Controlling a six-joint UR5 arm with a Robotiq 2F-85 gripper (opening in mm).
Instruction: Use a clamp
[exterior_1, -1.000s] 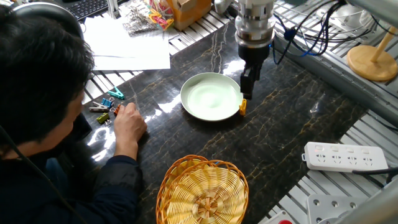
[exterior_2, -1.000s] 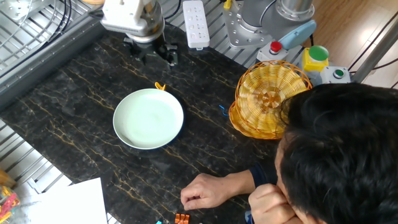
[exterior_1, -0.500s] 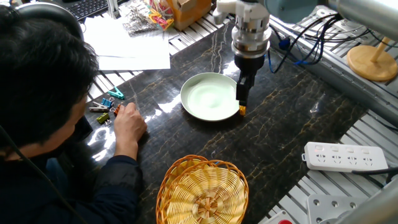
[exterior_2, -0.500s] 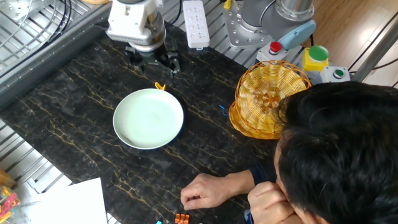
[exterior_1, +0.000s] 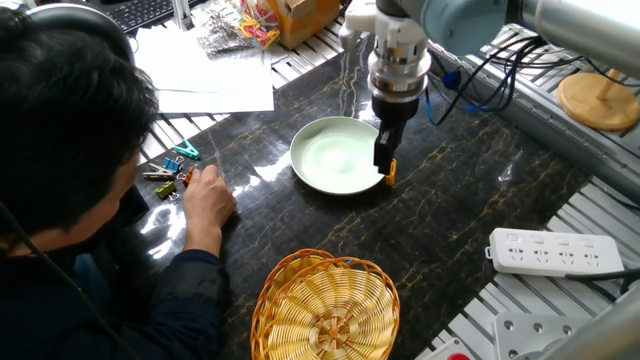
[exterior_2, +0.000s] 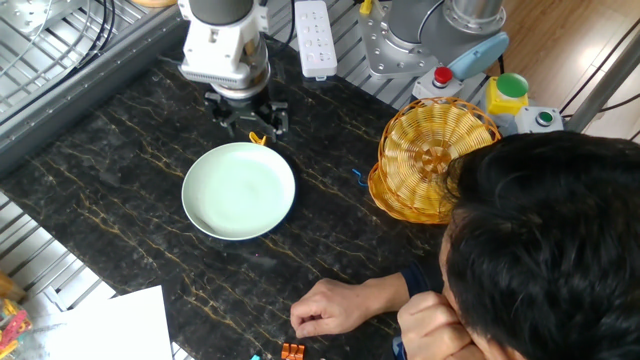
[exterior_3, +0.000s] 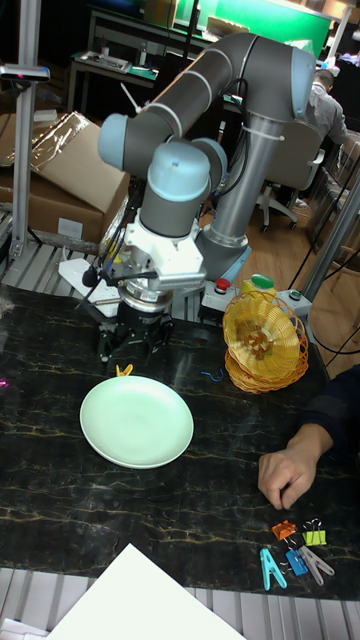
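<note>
The clamp (exterior_1: 391, 172) is a tiny yellow-orange clip sitting against the rim of the pale green bowl (exterior_1: 335, 158), on the robot's side. It also shows at the bowl's edge as the clamp (exterior_2: 258, 138) and the clamp (exterior_3: 124, 370). My gripper (exterior_1: 384, 160) hangs just above it, open, with its dark fingers spread to either side of the clip. From the other side the gripper (exterior_2: 251, 122) stands over the bowl (exterior_2: 238, 192) edge. In the tall view the gripper (exterior_3: 131, 355) hovers over the clip beside the bowl (exterior_3: 136, 424). Nothing is held.
A wicker basket (exterior_1: 325, 305) stands near the bowl. A person's hand (exterior_1: 208, 200) rests on the table by a cluster of small clips (exterior_1: 172, 175). A white power strip (exterior_1: 555, 252) lies at the table's edge, with paper sheets (exterior_1: 205, 70) in one corner.
The gripper has come almost straight down over the yellow-orange clamp. The clamp, bowl and hand stay put.
</note>
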